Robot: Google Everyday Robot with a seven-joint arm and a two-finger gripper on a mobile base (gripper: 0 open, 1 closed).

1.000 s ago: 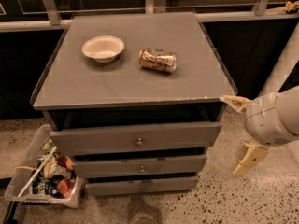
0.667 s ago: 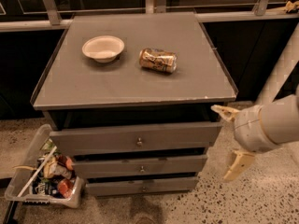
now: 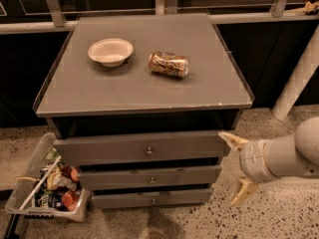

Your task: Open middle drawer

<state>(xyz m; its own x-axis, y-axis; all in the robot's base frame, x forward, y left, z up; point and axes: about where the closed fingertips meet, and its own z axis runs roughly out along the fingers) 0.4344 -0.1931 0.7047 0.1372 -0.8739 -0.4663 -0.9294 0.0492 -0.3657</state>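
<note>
The grey cabinet has three stacked drawer fronts, each with a small round knob. The middle drawer (image 3: pixel 149 178) sits between the taller top front (image 3: pixel 144 151) and the slimmest bottom front (image 3: pixel 152 199); its knob (image 3: pixel 151 180) is at centre and the drawer looks closed. My gripper (image 3: pixel 238 170) is at the right of the cabinet, level with the top and middle drawers, just off their right ends. Its two pale fingers are spread wide apart, one above (image 3: pixel 231 140) and one below (image 3: pixel 241 191), holding nothing.
A white bowl (image 3: pixel 110 51) and a crushed brown can (image 3: pixel 169 64) lie on the cabinet top (image 3: pixel 139 91). A clear bin of snack packets (image 3: pixel 47 188) stands on the floor at the cabinet's left. A white pole (image 3: pixel 299 73) leans at the right.
The gripper and arm have moved down, from beside the cabinet's top right corner to lower beside the drawer ends. Drawers, bowl and can have not moved.
</note>
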